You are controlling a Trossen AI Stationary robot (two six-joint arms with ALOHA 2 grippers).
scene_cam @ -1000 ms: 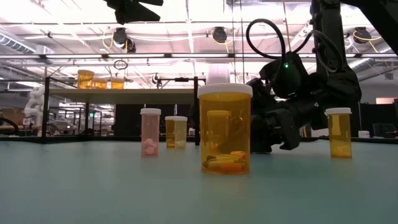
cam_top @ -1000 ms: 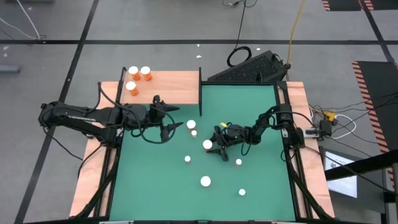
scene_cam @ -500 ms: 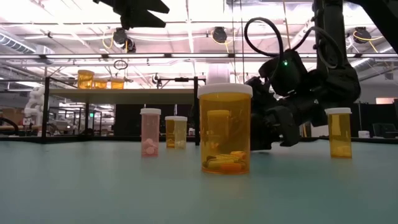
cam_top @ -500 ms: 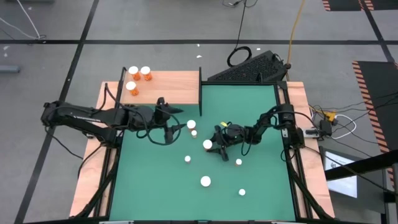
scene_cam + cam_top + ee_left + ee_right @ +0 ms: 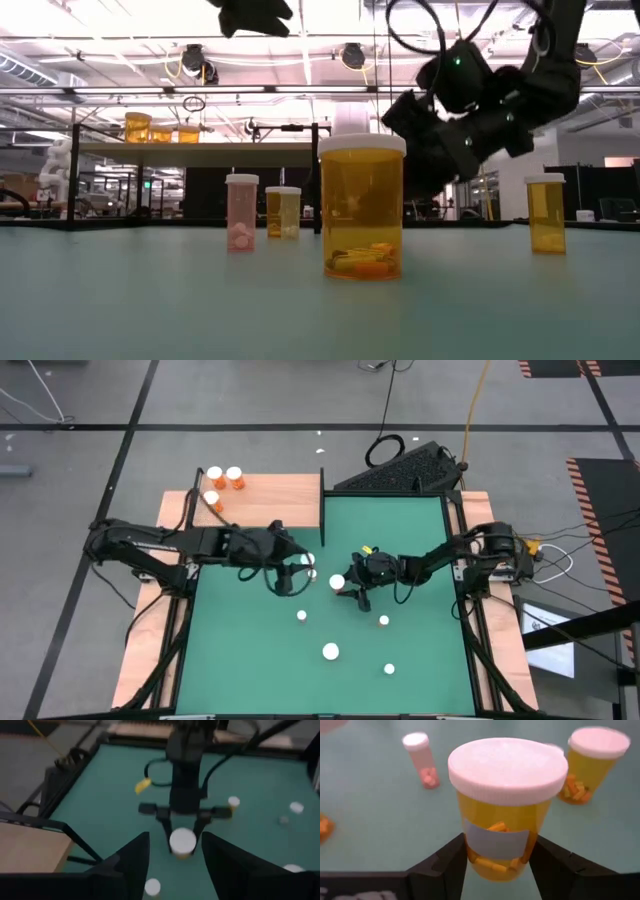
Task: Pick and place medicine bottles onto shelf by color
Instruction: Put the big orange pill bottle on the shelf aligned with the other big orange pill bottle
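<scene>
Nearest the low camera, a large orange pill bottle with a white cap point(image 5: 362, 205) stands upright on the green mat point(image 5: 250, 660); a smaller orange one point(image 5: 545, 213) stands off to the side. Mid-mat, the right gripper point(image 5: 497, 861) clamps a large orange white-capped bottle point(image 5: 506, 805) by its body — lifted clear of the mat in the low view. The left gripper point(image 5: 297, 572) hovers high above two white-capped bottles point(image 5: 309, 561), fingers apart, grasping nothing visible. Farther back, three orange bottles point(image 5: 221, 482) stand on the light wooden shelf point(image 5: 280, 500) — clustered at its far left corner.
</scene>
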